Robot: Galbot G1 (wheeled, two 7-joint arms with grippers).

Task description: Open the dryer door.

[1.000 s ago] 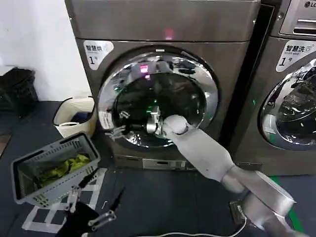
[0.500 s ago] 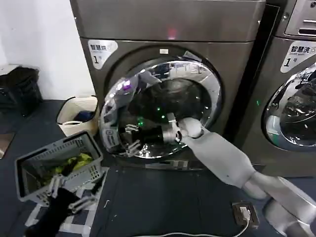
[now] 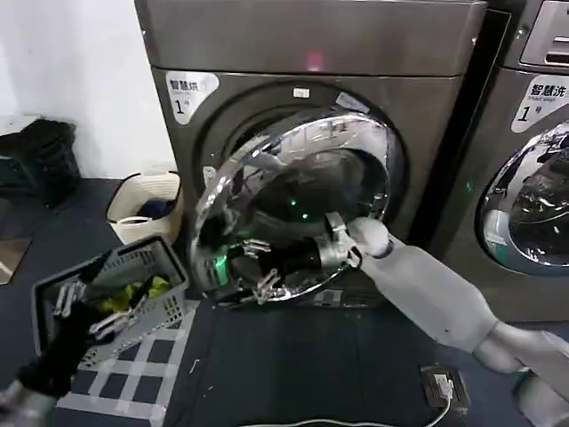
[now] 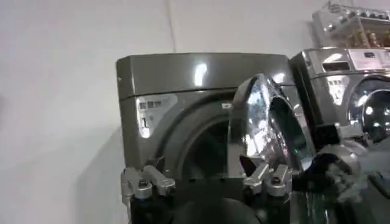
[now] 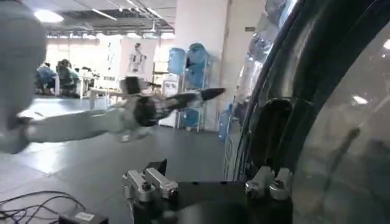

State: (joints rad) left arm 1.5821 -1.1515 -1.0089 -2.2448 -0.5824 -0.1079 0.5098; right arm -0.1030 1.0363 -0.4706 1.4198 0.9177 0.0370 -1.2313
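Right tool (image 3: 258, 267), lower centre, fingers spread, hooked on round chrome-rimmed glass dryer door (image 3: 293, 178), partly open. Risk: slipping off rim; nothing clamped. Left tool (image 3: 84, 302) moving, lower left, open.

Light falls from overhead, and the chrome ring of the dryer door (image 3: 293, 209) throws bright glare patches. Below the door the dark floor (image 3: 302, 365) is dim. Beside the door, the left gripper (image 3: 89, 298) is smeared by motion blur.
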